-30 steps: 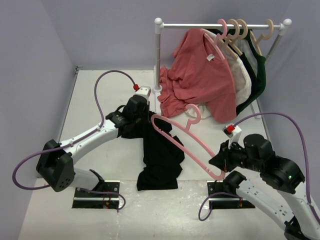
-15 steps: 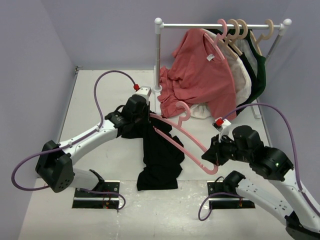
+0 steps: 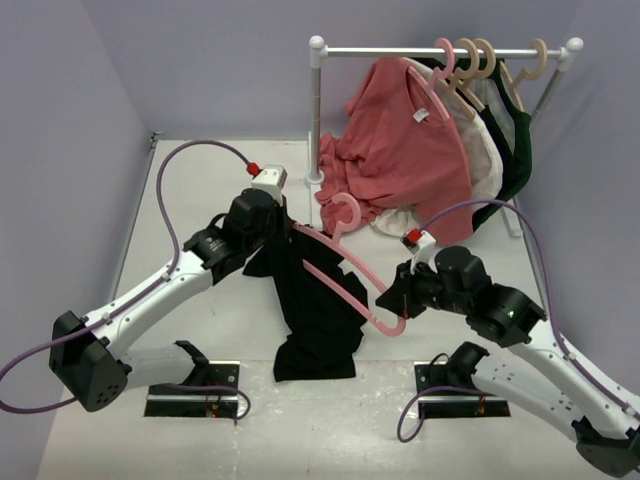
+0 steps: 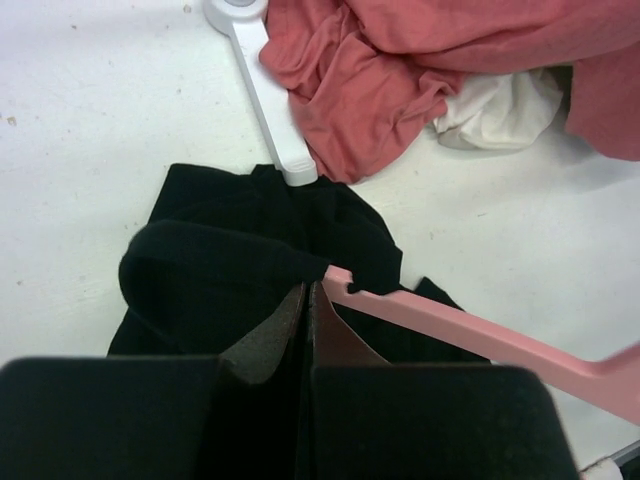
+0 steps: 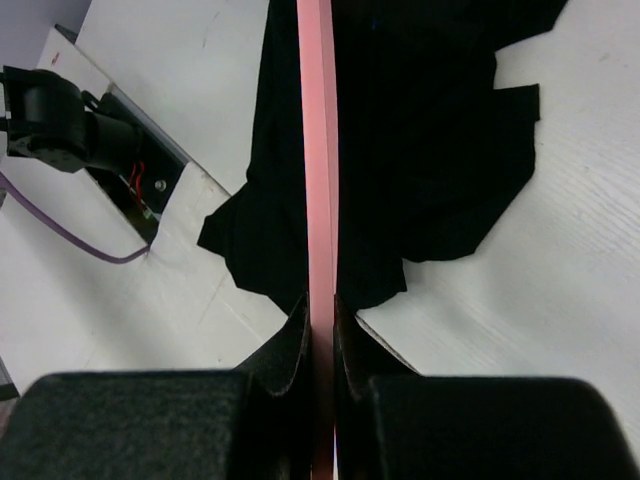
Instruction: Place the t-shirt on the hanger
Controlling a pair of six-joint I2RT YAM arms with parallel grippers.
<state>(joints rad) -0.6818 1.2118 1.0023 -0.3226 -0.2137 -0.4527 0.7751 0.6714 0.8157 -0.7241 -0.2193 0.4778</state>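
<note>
Your left fingers (image 4: 300,315) are pinched together on the shirt's (image 3: 320,320) raised collar end, its tail trailing on the counter (image 3: 240,320). Your right fingers (image 5: 298,325) clamp the hanger (image 5: 320,150). Hold the collar taut and slide the hanger's tip inside the opening, not under the cloth.

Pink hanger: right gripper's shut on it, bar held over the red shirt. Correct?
Wrong shirt. The right gripper is shut on the pink hanger, but the bar is held over the black t-shirt, as the right wrist view shows. The red shirt is back at the rack.
</note>
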